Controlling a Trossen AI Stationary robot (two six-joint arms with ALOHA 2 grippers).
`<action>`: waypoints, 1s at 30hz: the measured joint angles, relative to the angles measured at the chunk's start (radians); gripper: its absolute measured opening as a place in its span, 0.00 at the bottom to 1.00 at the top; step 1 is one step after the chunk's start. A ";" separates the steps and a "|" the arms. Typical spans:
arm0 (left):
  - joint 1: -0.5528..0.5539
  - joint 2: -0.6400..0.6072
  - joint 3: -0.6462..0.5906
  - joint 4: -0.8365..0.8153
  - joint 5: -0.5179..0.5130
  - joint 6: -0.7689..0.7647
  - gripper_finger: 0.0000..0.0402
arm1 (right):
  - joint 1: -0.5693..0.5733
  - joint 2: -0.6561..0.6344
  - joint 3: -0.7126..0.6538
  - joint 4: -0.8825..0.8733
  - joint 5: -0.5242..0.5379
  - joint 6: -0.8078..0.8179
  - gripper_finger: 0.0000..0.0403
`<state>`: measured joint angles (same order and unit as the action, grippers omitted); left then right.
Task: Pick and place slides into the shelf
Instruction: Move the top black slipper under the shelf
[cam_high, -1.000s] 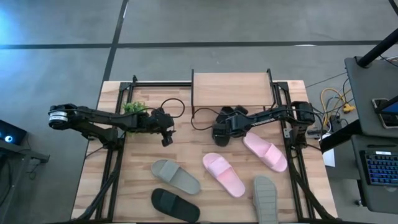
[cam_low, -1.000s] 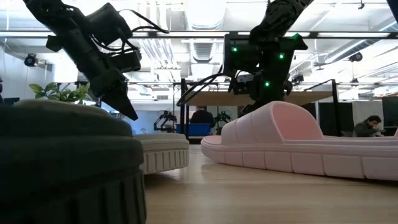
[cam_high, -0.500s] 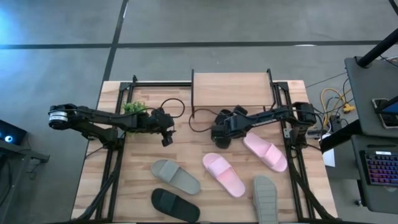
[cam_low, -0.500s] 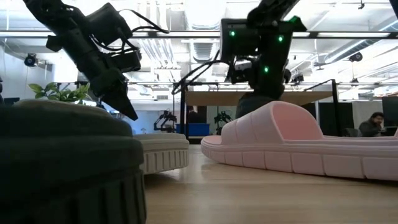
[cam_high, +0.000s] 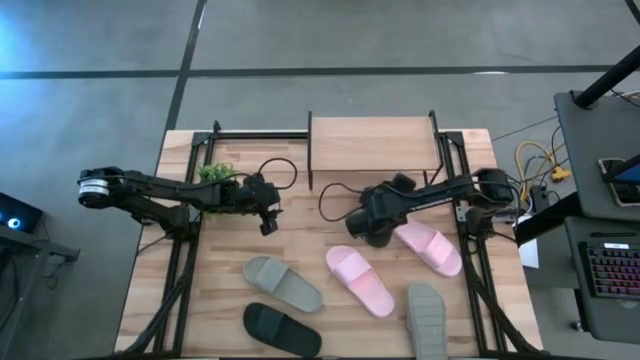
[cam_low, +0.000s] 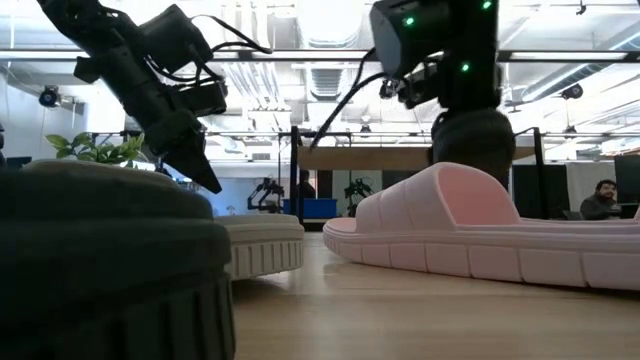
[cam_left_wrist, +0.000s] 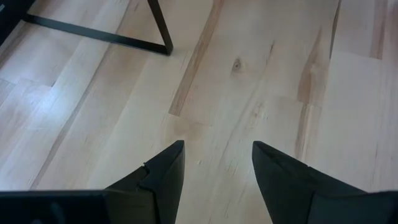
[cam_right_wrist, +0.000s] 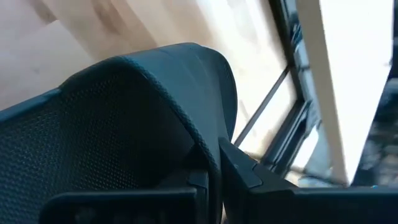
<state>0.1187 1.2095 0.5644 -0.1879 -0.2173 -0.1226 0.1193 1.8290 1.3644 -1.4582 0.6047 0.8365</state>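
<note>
1 wrist view shows right gripper pinching black slide.

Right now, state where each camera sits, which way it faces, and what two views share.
High view: overhead, straight down; both arms, the shelf, scattered slides.
Low view: tabletop height, level toward the room; left gripper hanging, pink slide close.
Left wrist view: down onto bare table; own open fingers.
Right wrist view: right gripper shut on the black slide.
Shared: high and right wrist views both show that black slide.
</note>
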 joint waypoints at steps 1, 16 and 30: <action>0.000 0.000 0.000 0.000 0.000 0.000 0.43 | 0.006 -0.010 -0.006 0.000 -0.014 0.023 0.03; 0.000 0.000 0.000 -0.002 0.014 0.007 0.43 | -0.056 -0.253 -0.236 0.030 -0.032 0.025 0.03; 0.000 0.000 0.006 0.054 0.095 0.006 0.43 | -0.151 -0.319 -0.437 0.172 0.011 -0.010 0.03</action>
<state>0.1184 1.2095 0.5707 -0.1341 -0.1223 -0.1163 -0.0315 1.5101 0.9272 -1.2865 0.6160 0.8261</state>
